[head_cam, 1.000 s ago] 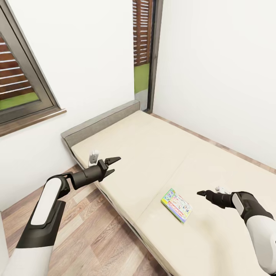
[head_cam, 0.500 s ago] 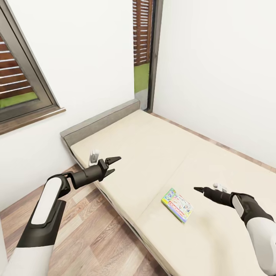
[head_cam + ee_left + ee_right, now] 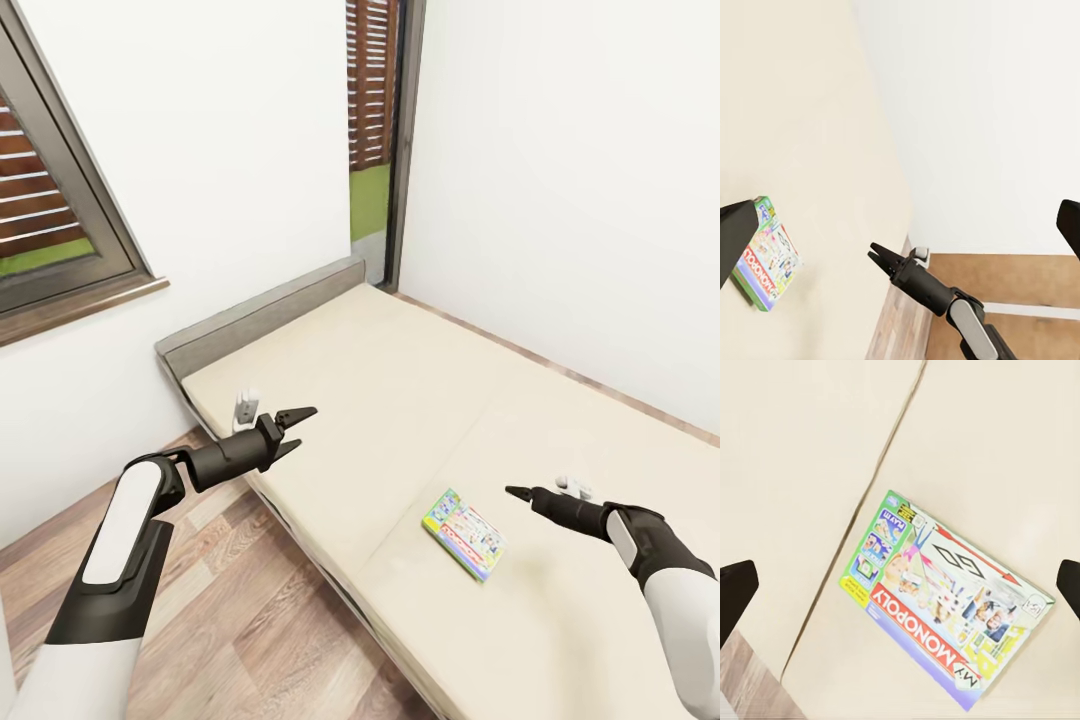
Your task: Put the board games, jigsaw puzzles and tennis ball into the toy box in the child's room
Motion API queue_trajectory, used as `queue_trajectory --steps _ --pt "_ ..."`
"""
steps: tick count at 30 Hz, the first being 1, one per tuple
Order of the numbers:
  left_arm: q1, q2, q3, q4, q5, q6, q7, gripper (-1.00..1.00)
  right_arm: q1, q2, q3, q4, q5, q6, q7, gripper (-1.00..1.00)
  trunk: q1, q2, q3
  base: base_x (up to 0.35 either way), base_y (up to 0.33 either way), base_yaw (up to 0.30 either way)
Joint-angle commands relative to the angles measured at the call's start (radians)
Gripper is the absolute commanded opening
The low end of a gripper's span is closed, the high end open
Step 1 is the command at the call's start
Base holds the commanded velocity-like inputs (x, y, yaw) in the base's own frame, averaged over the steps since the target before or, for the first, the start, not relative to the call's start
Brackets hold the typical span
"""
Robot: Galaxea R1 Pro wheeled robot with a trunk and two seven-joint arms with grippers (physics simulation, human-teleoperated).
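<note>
Cream-coloured mattress [image 3: 420, 400] is taking up most of the head view, sitting on a grey bed frame [image 3: 262, 310] pushed into the corner of a white-walled room with a wood-plank floor [image 3: 250, 600]. Lying flat on it is the Monopoly board game [image 3: 463, 533], white and green with the red logo strip, just past the seam [image 3: 420, 490] running across the mattress. In the right wrist view the same box [image 3: 945, 592] is sitting between the two dark fingertips at the picture's edges, so the right hand [image 3: 515, 492] is hanging wide open with nothing in it, hovering over the bed just beside the box and not touching it.

Left hand [image 3: 296, 425] is reaching out over the near edge of the mattress, well apart from the game, fingers spread and empty too. Its wrist camera is catching the box [image 3: 769, 255] plus the right arm [image 3: 937, 292] across the bed.

A dark-framed window [image 3: 60, 220] is sitting on the left wall, and a narrow tall one [image 3: 375, 130] is showing in the corner behind the bed.
</note>
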Motion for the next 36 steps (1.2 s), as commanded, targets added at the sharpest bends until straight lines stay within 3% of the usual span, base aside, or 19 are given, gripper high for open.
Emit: queue_trajectory --steps 1,8,28,36 --pt "-0.001 0.0 0.001 -0.001 0.012 0.003 0.009 1.0 -0.001 0.001 -0.008 -0.001 0.004 0.017 0.005 1.0 0.004 -0.008 -0.004 0.0 0.0 0.0" --pt "-0.001 -0.002 0.002 -0.001 0.016 0.002 0.005 1.0 -0.002 -0.004 -0.008 -0.002 0.004 0.071 0.006 1.0 0.031 -0.057 -0.026 0.0 0.0 0.0" --pt "-0.002 0.003 0.007 -0.001 0.024 0.004 0.004 1.0 -0.002 -0.003 -0.008 -0.008 0.007 0.12 -0.002 1.0 0.108 -0.197 -0.089 0.0 0.0 0.0" --pt "-0.002 0.008 0.008 -0.001 0.082 0.004 0.009 1.0 -0.002 -0.012 -0.009 -0.011 0.006 0.126 0.001 1.0 0.138 -0.253 -0.116 0.0 0.0 0.0"
